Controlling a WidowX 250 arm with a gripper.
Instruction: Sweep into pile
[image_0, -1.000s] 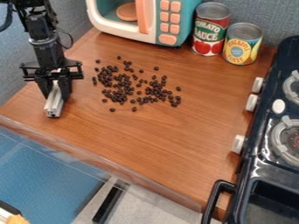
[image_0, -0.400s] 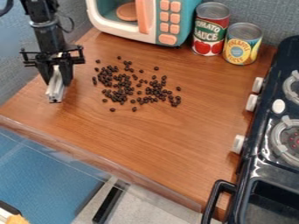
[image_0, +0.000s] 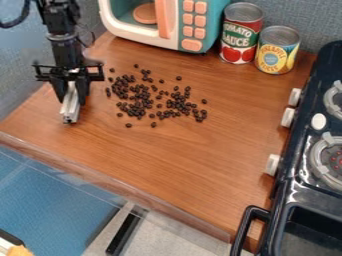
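The fingers (image_0: 83, 89) pinch a pale grey bar (image_0: 69, 110), left of the scattered dark beans (image_0: 137, 106) on the bench (image_0: 174, 160); lining-up seems in hand, calling next for a low rightward sweep.

From high in front of the counter (image_0: 167, 160), your camera slants down toward the toy microwave (image_0: 175, 25), near enough to crop the stove (image_0: 294, 192)

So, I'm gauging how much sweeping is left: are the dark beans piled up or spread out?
Spread out: the dark beans lie in loose clusters with gaps between, several strays around them.
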